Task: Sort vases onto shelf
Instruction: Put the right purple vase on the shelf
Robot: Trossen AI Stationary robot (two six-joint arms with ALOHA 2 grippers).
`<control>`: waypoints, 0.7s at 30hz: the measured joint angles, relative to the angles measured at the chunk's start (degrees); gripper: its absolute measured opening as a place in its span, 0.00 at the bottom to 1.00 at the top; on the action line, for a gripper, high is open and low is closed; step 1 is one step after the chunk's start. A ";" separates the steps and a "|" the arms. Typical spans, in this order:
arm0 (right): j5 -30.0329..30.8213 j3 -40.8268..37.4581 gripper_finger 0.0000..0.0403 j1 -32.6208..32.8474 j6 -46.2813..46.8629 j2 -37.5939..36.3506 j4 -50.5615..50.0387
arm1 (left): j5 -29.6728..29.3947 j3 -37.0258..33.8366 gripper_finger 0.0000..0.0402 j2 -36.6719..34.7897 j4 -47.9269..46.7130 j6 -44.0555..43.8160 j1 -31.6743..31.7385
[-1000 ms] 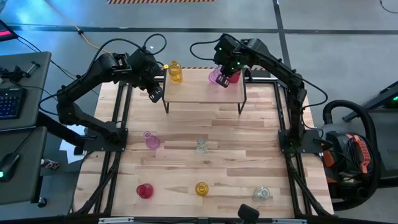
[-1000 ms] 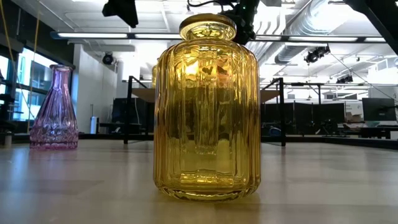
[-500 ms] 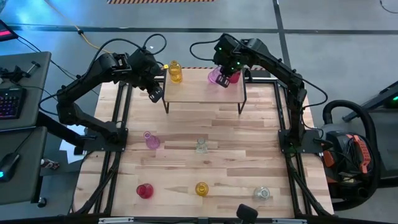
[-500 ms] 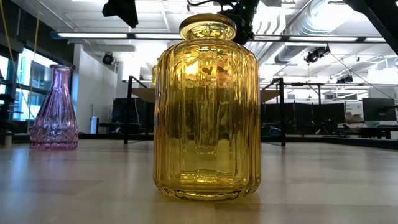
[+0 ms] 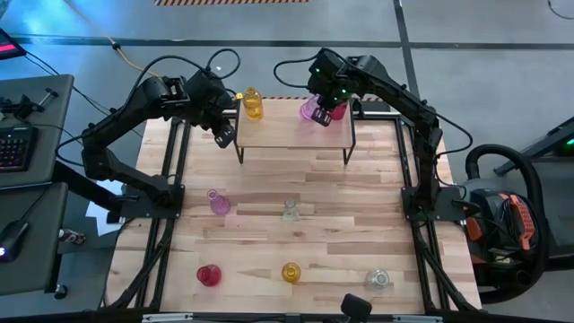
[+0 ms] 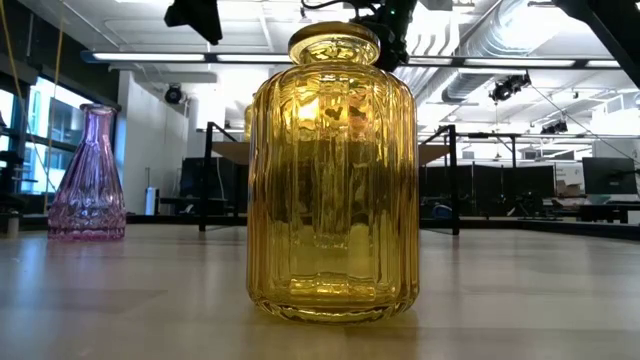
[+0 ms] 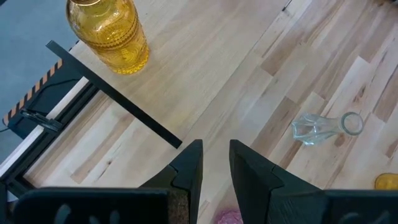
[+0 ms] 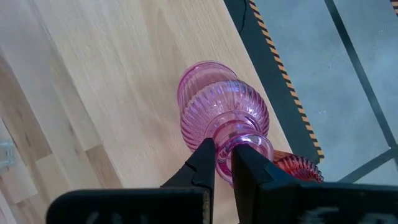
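Nothing has moved since earlier: the right pincer [image 8: 224,163] pinches the pink vase [image 8: 221,115] by its rim, sensible for slick, breakable glass, on the shelf [image 5: 291,133].

Ribbed pink vase [image 8: 221,118], ribbed yellow vase [image 7: 109,34], light-wood shelf [image 5: 291,133] w/ blk legs.

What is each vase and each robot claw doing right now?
Yellow vase: upright on the shelf.
Pink vase: on shelf, rim pinched by right gripper.
Red vase: on shelf to the right of it.
Left gripper: empty, fingers slightly apart.
Clear vase: standing upright on table.
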 joint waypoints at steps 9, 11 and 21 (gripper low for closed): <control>0.02 0.02 0.03 0.00 0.06 0.89 -0.85 | 0.00 0.00 0.18 0.00 0.00 -0.02 -0.02; 0.41 0.17 0.03 0.00 -0.03 1.42 -1.07 | 0.00 0.00 0.18 0.00 -0.02 -0.02 -0.02; 1.76 0.17 0.03 0.04 0.03 1.89 -0.56 | 0.00 0.00 0.18 0.00 -0.02 0.31 -0.02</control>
